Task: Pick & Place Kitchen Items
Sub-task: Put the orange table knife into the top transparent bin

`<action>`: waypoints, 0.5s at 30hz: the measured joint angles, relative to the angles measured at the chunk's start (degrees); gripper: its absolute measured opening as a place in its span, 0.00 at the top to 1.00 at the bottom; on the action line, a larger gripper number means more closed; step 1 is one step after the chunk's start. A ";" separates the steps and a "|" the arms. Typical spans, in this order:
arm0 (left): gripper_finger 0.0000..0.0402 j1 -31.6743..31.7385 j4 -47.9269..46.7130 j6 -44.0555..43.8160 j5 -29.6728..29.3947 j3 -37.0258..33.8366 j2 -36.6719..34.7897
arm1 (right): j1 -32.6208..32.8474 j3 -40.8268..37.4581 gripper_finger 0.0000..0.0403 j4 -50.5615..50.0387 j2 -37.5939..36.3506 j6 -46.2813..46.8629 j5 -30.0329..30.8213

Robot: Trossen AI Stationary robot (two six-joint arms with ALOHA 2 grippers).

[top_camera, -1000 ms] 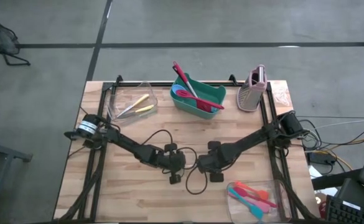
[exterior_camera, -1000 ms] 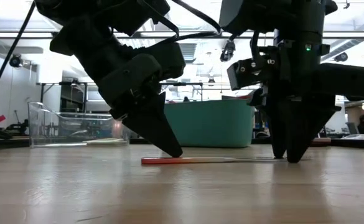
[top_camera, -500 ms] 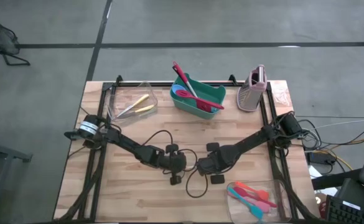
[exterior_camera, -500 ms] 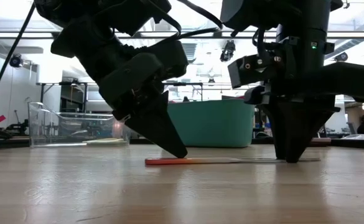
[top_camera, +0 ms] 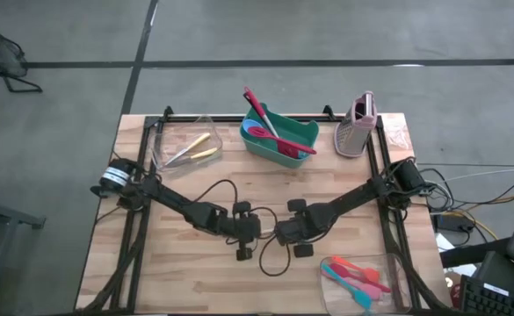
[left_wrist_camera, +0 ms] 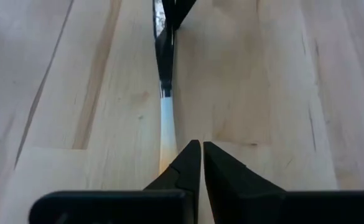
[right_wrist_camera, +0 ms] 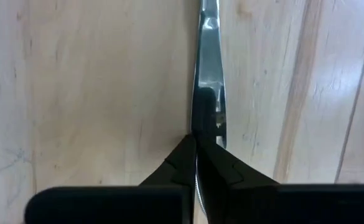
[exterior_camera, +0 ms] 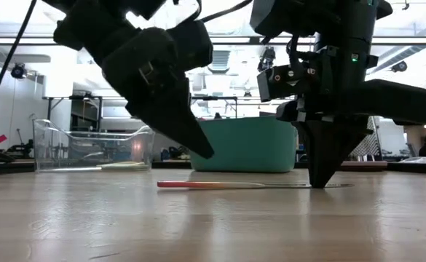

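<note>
A piece of metal cutlery (exterior_camera: 220,185) with an orange-tinted handle lies flat on the wooden table near its middle. Its handle points toward the table's left and its metal end toward the right. My right gripper (exterior_camera: 318,182) stands on that metal end, pointing down, shut on it. My left gripper (exterior_camera: 205,151) hangs shut above the handle (left_wrist_camera: 167,127), slanting down, clear of it. In the high view both grippers (top_camera: 246,232) (top_camera: 281,233) meet at mid-table and hide the cutlery. My right gripper pinches the cutlery's metal end (right_wrist_camera: 207,115) between its two fingers, which come from above and point down, closing across the narrow blade. The cutlery lies flat on the table along its whole length.
A green bin (top_camera: 302,132) with red and pink utensils stands at the far middle, a pink-grey grater (top_camera: 358,130) at the far right. A clear tub (top_camera: 164,140) holds yellow-handled cutlery at the far left; another tub (top_camera: 388,263) holds coloured spatulas at the near right. A cable loop (top_camera: 270,262) lies near the grippers.
My right gripper has shut on the cutlery's metal end while shifting slightly toward the left. My left gripper, shut, has risen off the handle and now hangs clear above it. The cutlery has stayed flat on the table, shifted slightly toward the left edge.
</note>
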 joint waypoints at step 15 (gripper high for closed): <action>0.93 -0.03 -1.75 -1.53 -4.85 -2.68 -0.26 | -0.13 5.85 0.98 -1.01 0.55 -2.93 -0.17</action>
